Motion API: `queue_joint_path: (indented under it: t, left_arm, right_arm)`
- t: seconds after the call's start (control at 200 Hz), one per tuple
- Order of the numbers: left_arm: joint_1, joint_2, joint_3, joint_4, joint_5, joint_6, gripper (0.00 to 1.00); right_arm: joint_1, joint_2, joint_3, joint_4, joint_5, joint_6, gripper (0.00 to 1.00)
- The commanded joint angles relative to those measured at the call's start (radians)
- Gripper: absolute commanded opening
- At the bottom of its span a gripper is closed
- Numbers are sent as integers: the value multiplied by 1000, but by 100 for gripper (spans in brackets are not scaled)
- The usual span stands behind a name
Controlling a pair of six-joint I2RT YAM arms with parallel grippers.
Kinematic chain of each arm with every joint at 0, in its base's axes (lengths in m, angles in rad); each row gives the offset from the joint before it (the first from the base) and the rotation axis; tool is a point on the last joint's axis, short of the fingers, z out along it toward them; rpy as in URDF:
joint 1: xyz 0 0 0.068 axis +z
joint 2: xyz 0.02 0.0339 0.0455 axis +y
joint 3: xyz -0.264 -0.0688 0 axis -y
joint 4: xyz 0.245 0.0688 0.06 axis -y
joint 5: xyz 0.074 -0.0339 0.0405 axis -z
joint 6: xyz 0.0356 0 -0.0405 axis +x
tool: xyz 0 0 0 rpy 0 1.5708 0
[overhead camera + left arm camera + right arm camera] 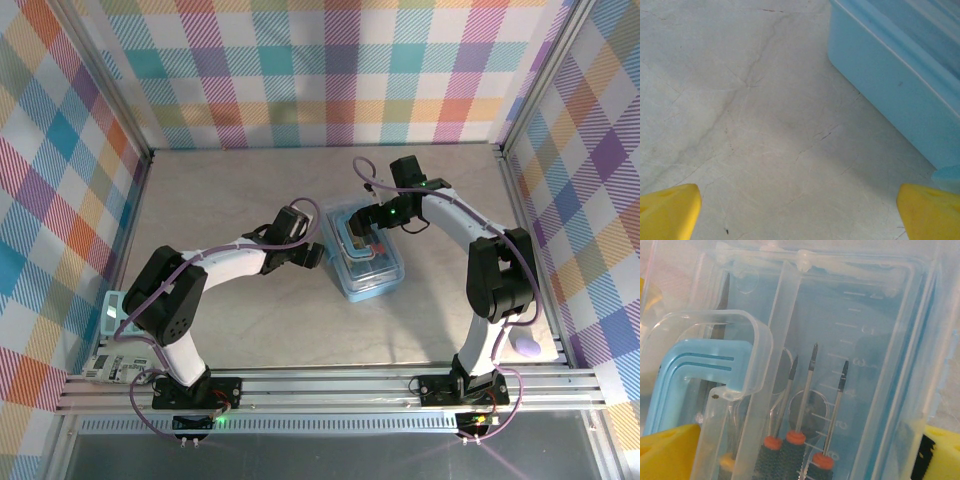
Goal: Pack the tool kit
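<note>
Shows the tool kit (366, 280) lying mid-tabletop (250, 330), screwdrivers (795, 438) visible under its clear lid (860, 340). Puts the right claw (805, 455) wide open just above that lid, the left claw (800, 212) wide open beside the kit's left wall.

Light-blue box (362, 278) lies flat mid-table (230, 330), clear lid (865, 340) on, blue handle (690, 380), three screwdrivers (796, 437) side by side inside.

Two arms of smooth white plastic shells (228, 256) and chunky black joint housings (172, 300) carry looping thin purple cables (364, 172). Small green lights (221, 420) glow at the black bases (195, 392). Blunt yellow plastic fingertips (670, 212) finish each arm.
</note>
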Motion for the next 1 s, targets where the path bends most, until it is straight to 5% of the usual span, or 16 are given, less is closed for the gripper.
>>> queue_joint_path:
  t: [0.0, 0.695, 0.995]
  left_arm:
    - [-13, 20, 29, 2, 26, -9, 100]
    - [-18, 97, 8, 175, 123, -147, 100]
    - [6, 45, 70, 131, 92, -122, 100]
  right_arm:
    - [20, 34, -37, -154, -91, 9, 99]
    - [28, -38, -126, -3, -292, 197, 100]
    - [-35, -124, -74, -31, -197, 214, 99]
